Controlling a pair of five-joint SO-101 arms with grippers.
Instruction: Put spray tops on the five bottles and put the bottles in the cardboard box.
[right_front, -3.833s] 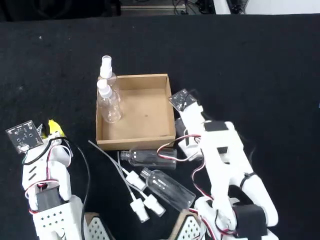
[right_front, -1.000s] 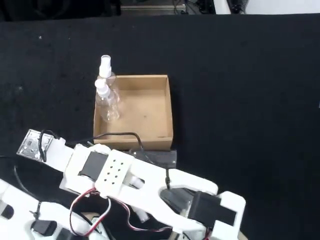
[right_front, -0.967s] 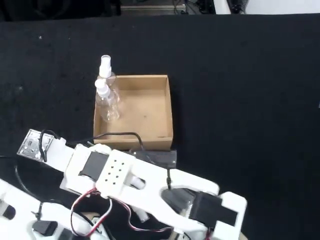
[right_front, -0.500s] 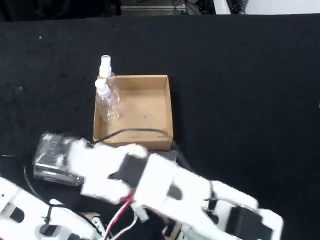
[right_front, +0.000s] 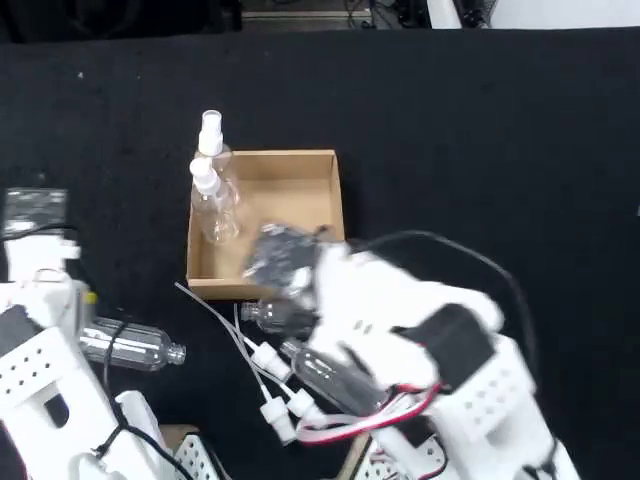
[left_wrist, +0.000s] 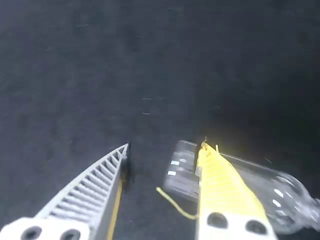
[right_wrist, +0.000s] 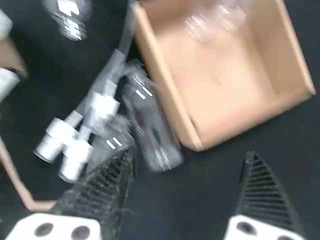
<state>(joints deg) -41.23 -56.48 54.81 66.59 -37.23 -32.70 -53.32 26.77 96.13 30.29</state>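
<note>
The cardboard box (right_front: 338, 205) holds one capped bottle (right_front: 215, 208) upright in its far left corner; a second capped bottle (right_front: 212, 148) stands inside the box at its left side. Two capless bottles (right_front: 283, 315) (right_front: 335, 378) lie in front of the box, with three loose spray tops (right_front: 285, 395) beside them. A third capless bottle (right_front: 132, 346) lies at the left. My left gripper (left_wrist: 165, 147) is open, its yellow finger (left_wrist: 220, 187) beside that bottle's (left_wrist: 250, 175) base. My right gripper (right_wrist: 190, 154) is open above the box's front wall (right_wrist: 167, 97), over a lying bottle (right_wrist: 150, 127).
Black cloth covers the table (right_front: 480, 150). The spray tops' long thin tubes (right_front: 215, 310) trail toward the box's front left corner. Open cloth lies right of and behind the box. The left arm's body (right_front: 40, 370) fills the near left corner.
My right arm has swung from the far left back across to the box's front wall. A capless bottle now lies uncovered at the left beside the left arm.
</note>
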